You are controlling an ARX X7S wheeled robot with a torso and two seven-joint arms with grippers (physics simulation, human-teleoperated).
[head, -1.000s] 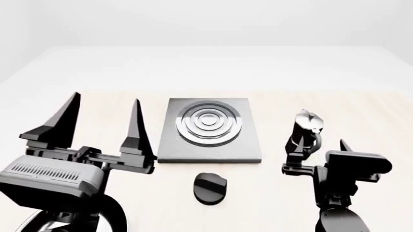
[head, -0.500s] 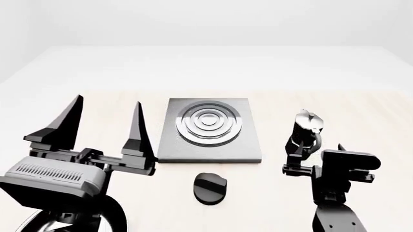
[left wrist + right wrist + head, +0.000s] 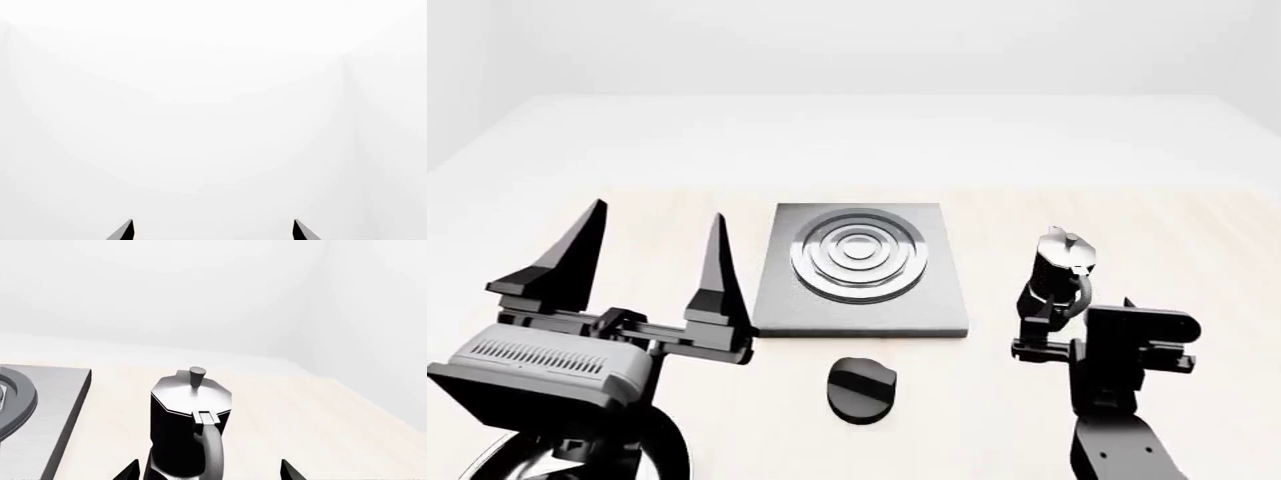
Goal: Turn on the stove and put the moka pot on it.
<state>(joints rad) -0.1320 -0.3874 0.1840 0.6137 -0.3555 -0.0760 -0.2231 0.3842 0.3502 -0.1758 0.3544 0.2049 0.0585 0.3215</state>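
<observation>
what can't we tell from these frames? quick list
- Knob setting: head view only, no marking visible, so on or off is unknown.
- Moka pot base: cut off by the right wrist view's lower edge; in the head view the right tool covers it.
- Contact between right tool and pot handle: not resolvable.
- Left tool: the left wrist view shows only two fingertips against white.

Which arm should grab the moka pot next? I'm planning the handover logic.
Probably the right. The right gripper sits open just before the moka pot, whose handle faces it. The left gripper is open on the stove's left side, seeing only blank background.
</observation>
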